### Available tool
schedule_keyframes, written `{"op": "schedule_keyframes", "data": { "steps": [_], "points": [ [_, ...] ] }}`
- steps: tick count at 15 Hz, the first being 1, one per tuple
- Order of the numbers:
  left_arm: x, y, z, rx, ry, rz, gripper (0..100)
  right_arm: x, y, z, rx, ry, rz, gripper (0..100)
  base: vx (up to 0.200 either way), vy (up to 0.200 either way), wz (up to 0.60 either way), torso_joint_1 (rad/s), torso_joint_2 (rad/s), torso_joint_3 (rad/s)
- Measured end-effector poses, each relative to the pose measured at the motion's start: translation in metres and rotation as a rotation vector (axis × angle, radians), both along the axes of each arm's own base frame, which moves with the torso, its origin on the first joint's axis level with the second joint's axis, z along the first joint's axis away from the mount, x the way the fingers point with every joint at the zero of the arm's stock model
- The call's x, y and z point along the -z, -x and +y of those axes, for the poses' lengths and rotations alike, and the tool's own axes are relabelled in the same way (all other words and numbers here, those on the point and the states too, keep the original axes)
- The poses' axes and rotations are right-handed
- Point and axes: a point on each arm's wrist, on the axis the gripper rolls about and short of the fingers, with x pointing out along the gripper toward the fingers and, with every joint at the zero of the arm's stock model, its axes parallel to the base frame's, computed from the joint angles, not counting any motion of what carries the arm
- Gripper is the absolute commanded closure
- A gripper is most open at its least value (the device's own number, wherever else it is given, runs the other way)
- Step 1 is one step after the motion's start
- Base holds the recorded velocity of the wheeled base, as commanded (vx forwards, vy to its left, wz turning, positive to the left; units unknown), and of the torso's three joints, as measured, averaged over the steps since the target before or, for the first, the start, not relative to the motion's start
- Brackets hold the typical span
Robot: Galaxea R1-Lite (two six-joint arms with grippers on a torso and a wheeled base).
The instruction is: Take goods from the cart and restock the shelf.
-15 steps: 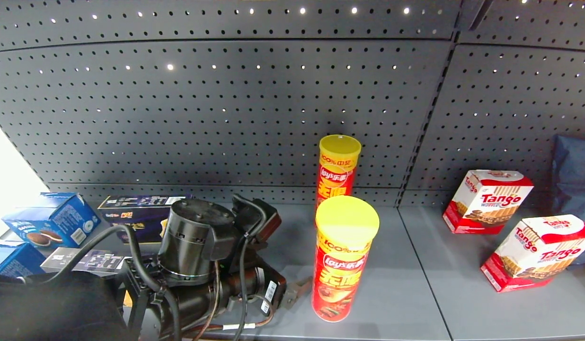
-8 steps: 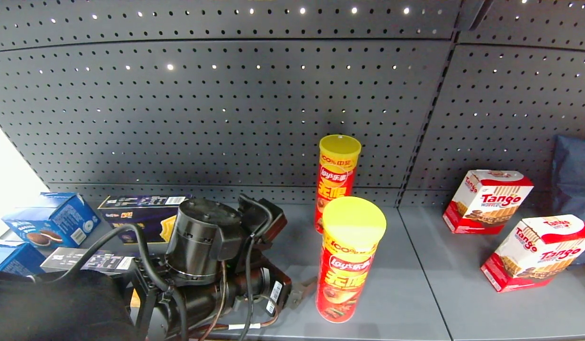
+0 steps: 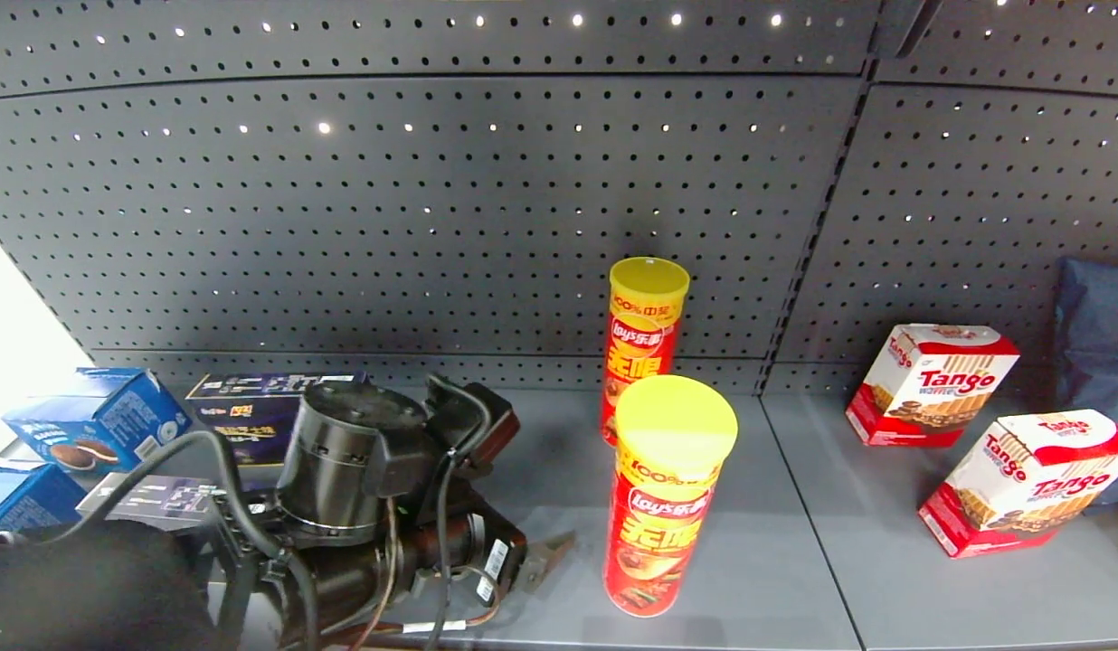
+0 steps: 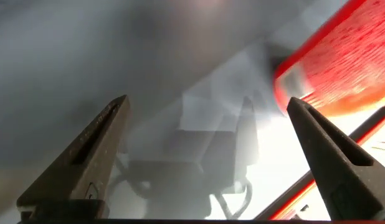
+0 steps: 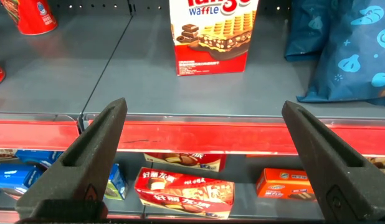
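Note:
Two red chip cans with yellow lids stand upright on the grey shelf [image 3: 794, 551]: a front can [image 3: 667, 506] near the edge and a back can [image 3: 646, 336] by the pegboard. My left gripper [image 3: 543, 553] sits low, just left of the front can and apart from it. In the left wrist view the left gripper [image 4: 206, 102] is open with nothing between its fingers, and the red can [image 4: 348, 56] shows beside one fingertip. My right gripper [image 5: 204, 106] is open and empty in front of the shelf edge, facing a wafer box [image 5: 211, 34].
Two red-and-white wafer boxes [image 3: 930, 380] [image 3: 1029, 479] stand on the shelf's right, with a blue bag [image 3: 1097, 316] behind. Blue cookie boxes [image 3: 102, 420] and dark flat boxes [image 3: 251, 402] lie at the left. A pegboard wall backs the shelf. Boxes [image 5: 183, 190] fill the lower shelf.
The front can shifted slightly right, then stayed standing. My left arm has drawn back to the left, widening the gap between its gripper and the can.

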Motion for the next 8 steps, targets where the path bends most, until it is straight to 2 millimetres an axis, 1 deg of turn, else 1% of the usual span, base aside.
{"op": "schedule_keyframes", "data": {
  "steps": [2, 4, 6, 8],
  "points": [
    [-0.017, 0.008, 0.022, -0.013, -0.029, -0.055, 0, 0.0, 0.0, 0.0, 0.0, 0.0, 0.0, 0, 0.0, 0.0, 0.0, 0.0, 0.0, 0.0],
    [-0.039, 0.021, 0.042, -0.037, -0.015, -0.119, 0, 0.0, 0.0, 0.0, 0.0, 0.0, 0.0, 0, 0.0, 0.0, 0.0, 0.0, 0.0, 0.0],
    [-0.064, 0.04, 0.06, -0.07, 0.029, -0.206, 0, 0.0, 0.0, 0.0, 0.0, 0.0, 0.0, 0, 0.0, 0.0, 0.0, 0.0, 0.0, 0.0],
    [-0.089, 0.065, 0.079, -0.106, 0.104, -0.312, 0, 0.0, 0.0, 0.0, 0.0, 0.0, 0.0, 0, 0.0, 0.0, 0.0, 0.0, 0.0, 0.0]
  ]
}}
